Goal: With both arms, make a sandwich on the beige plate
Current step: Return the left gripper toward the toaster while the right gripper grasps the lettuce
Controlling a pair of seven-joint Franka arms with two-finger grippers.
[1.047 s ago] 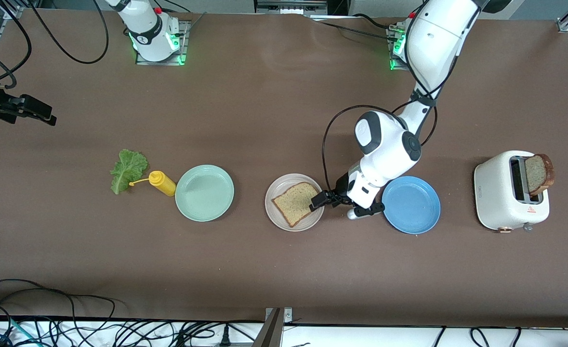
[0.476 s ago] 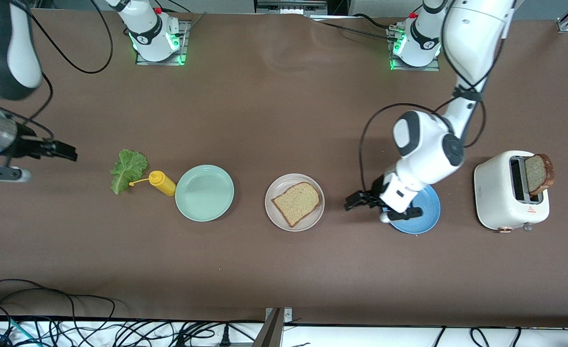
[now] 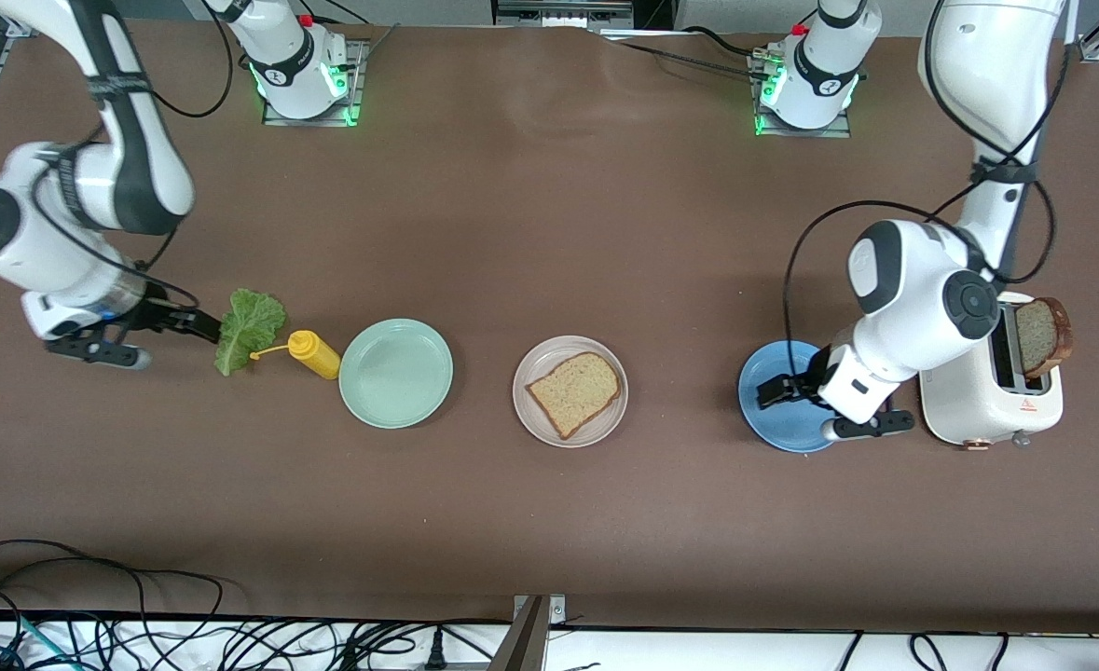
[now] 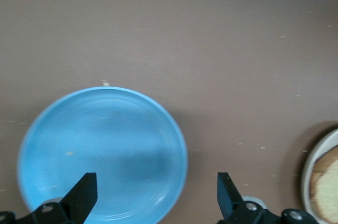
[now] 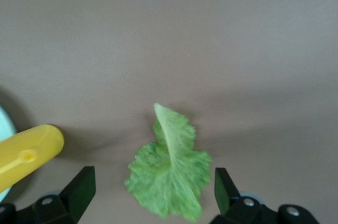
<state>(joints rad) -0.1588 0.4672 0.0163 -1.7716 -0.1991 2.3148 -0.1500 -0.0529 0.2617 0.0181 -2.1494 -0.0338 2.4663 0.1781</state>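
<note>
One tan bread slice (image 3: 575,392) lies flat on the beige plate (image 3: 549,360) at mid-table. A second slice (image 3: 1041,335) sticks up out of the white toaster (image 3: 968,373). The green lettuce leaf (image 3: 249,328) lies on the table toward the right arm's end. My right gripper (image 3: 206,326) is open, well above the table beside the leaf. In the right wrist view the leaf (image 5: 169,179) sits between its fingers (image 5: 80,187). My left gripper (image 3: 765,392) hangs open and empty over the blue plate (image 3: 777,431). The left wrist view shows that plate (image 4: 103,145) below the gripper (image 4: 156,197).
A yellow squeeze bottle (image 3: 314,354) lies right beside the lettuce, with a mint green plate (image 3: 396,373) next to it. The toaster stands close to the left arm's wrist. The beige plate's rim (image 4: 311,171) shows at the edge of the left wrist view.
The left gripper has drawn away from the beige plate to over the blue plate, leaving the slice there. The right arm has swung in and come down toward the lettuce.
</note>
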